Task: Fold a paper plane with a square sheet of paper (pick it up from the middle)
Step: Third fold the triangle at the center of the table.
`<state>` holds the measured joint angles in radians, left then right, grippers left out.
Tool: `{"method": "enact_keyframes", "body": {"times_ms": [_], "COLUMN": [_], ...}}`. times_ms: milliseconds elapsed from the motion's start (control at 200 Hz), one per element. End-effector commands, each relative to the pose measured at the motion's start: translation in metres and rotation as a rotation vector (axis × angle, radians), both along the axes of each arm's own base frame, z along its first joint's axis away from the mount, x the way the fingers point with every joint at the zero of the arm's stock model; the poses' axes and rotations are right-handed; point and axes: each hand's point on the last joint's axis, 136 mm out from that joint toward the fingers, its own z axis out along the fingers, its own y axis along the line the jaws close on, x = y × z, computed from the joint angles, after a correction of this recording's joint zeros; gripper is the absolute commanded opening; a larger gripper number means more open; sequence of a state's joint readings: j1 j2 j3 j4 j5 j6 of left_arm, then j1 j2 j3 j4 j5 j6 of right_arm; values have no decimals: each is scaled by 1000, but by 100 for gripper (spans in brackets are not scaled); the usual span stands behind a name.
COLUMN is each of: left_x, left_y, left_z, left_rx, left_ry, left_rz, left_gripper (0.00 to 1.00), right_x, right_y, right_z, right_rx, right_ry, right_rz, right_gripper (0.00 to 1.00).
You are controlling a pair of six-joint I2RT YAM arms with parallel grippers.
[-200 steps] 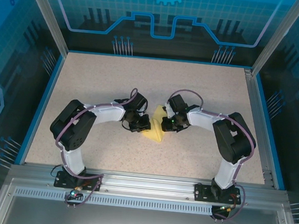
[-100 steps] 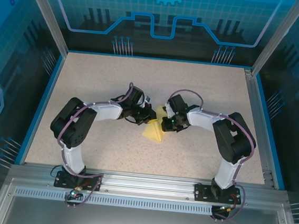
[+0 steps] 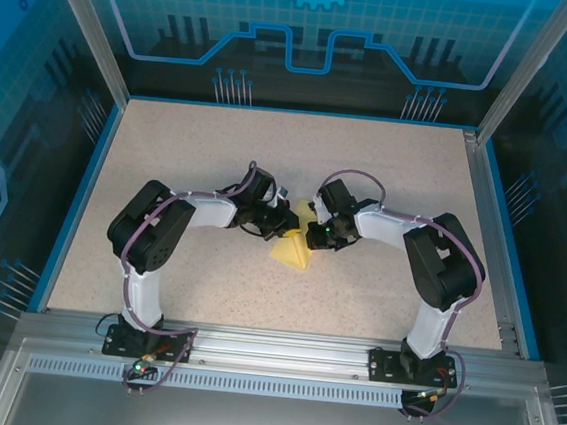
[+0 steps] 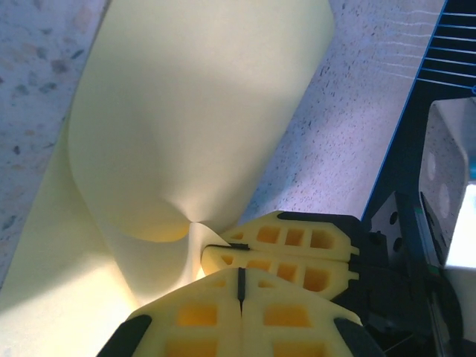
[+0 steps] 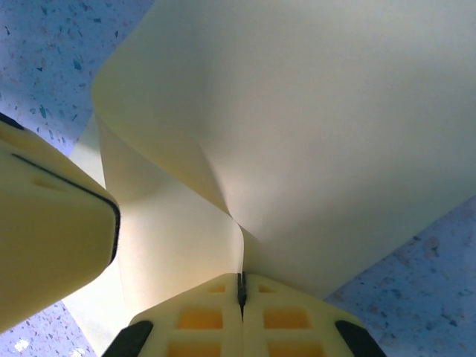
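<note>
The square sheet of paper (image 3: 292, 252) is pale yellow and lies bent up at the middle of the table, between both arms. My right gripper (image 3: 311, 235) is shut on it. In the right wrist view a raised fold of the sheet (image 5: 312, 111) runs straight into the closed jaws of that gripper (image 5: 240, 281). My left gripper (image 3: 284, 223) sits shut just left of it, its tip (image 4: 239, 274) a little apart from the right gripper's fingers (image 4: 297, 238). No paper (image 4: 193, 111) shows between the left jaws. The left gripper's fingers (image 5: 52, 216) stand close beside the sheet.
The speckled beige table (image 3: 200, 144) has a blue raised border (image 3: 73, 202) on the left, back and right. Aluminium frame rails (image 3: 271, 347) run along the near edge by the arm bases. Blue panels wall the cell.
My left gripper has moved off the sheet's left side, up and to the right, and now stands close to the right gripper. The right gripper has kept its hold in place.
</note>
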<state>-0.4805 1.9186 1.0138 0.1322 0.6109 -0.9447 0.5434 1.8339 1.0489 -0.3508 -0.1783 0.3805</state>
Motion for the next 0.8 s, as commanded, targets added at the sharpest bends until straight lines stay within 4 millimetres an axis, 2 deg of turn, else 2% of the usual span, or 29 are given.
{"method": "enact_keyframes", "body": {"times_ms": [0,175,455,795], "left_x": [-6,-11,-7,-8], "left_y": [-1,4,3,9], "left_z": [-7,-12,-17,-40], "left_rx": [-15,6,30,88], "left_ry": [23,30,31,64], "left_rz": [-10,-12,-20,-11], "left_gripper": [0,0,0,0], "right_x": [-11,-11,-12,-11], "right_y": [-16,-18,-19,-17], "right_z": [-20,-20,-20,-19], "right_rx": [-91,-100,-101,-93], "right_ry": [40,38,38,39], "right_rz": [-13,-13,-13,-12], "right_gripper": [5,4,5,5]}}
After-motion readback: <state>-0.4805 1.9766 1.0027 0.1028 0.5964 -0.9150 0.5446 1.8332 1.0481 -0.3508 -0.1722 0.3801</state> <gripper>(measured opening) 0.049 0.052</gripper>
